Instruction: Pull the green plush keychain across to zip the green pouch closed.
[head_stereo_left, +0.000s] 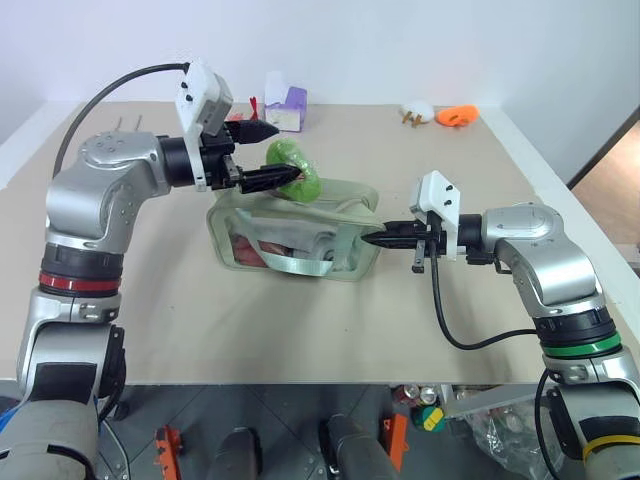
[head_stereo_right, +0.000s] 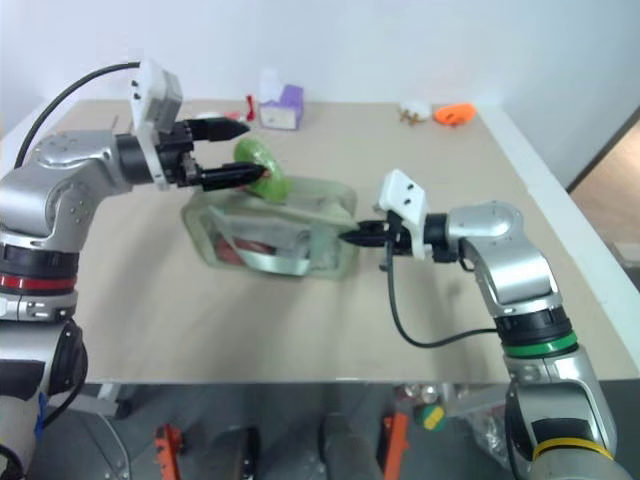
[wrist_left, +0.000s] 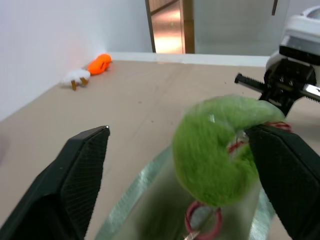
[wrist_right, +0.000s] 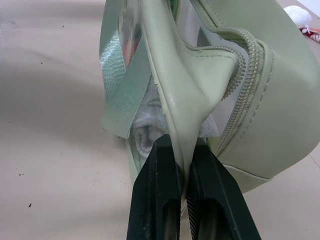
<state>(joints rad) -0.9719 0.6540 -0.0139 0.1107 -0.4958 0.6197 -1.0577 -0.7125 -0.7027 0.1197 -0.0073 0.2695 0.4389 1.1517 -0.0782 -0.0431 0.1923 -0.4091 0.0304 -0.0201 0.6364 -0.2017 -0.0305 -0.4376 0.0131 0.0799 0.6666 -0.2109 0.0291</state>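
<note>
The green pouch (head_stereo_left: 300, 232) lies near the middle of the beige table (head_stereo_left: 200, 320), clear window facing me, strap across its front. My right gripper (head_stereo_left: 368, 239) is clamped flat on the pouch's right end: in the right wrist view both fingers pinch a fold of the pale fabric (wrist_right: 192, 125) just beside the zipper teeth, which curve away along the top edge. My left gripper (head_stereo_left: 275, 155) is level over the pouch's upper left corner, jaws spread wide. The green plush keychain (head_stereo_left: 294, 172) stands above the pouch's top edge there, between my two left fingers; the lower finger (head_stereo_left: 262, 180) lies against or just beside it, the upper one is apart from it. In the left wrist view the plush (wrist_left: 220, 150) sits close to one pad, and the other pad (wrist_left: 75, 175) stands well off; a reddish ring (wrist_left: 202, 222) hangs under the plush. Open tabletop runs in front of the pouch to the near edge and on both sides of it. At the far edge, well apart from the pouch, are a purple-and-white box (head_stereo_left: 285, 105), a white toy (head_stereo_left: 417, 110) and an orange toy (head_stereo_left: 457, 116).
</note>
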